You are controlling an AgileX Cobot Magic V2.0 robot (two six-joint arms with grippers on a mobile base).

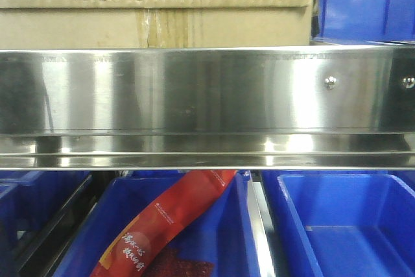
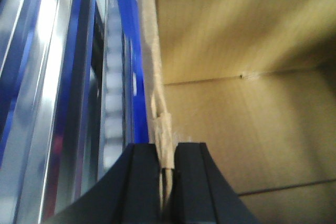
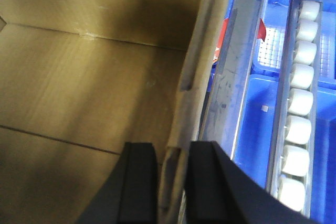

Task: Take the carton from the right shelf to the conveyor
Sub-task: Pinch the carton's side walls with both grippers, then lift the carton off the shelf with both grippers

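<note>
We find the carton [image 1: 155,4] seated above the steel rail [image 1: 194,95], with its taped seam facing the front camera. Below the carton, under that rail, sit blue bins [image 1: 350,225]. The bin down and left of the carton's seam holds a red packet [image 1: 162,225].

The left gripper [image 2: 167,153] is at one side wall of the carton. Its jaws are pressed together on the wall's edge, one inside the carton and one outside, pinching the cardboard. The right gripper [image 3: 173,153] is at the carton's other side wall. Its jaws straddle that wall likewise, and the cardboard fills the gap between them.

Outside the carton on that side runs a line of white rollers [image 3: 302,103] among more blue bins. The carton's interior is plain brown cardboard.
</note>
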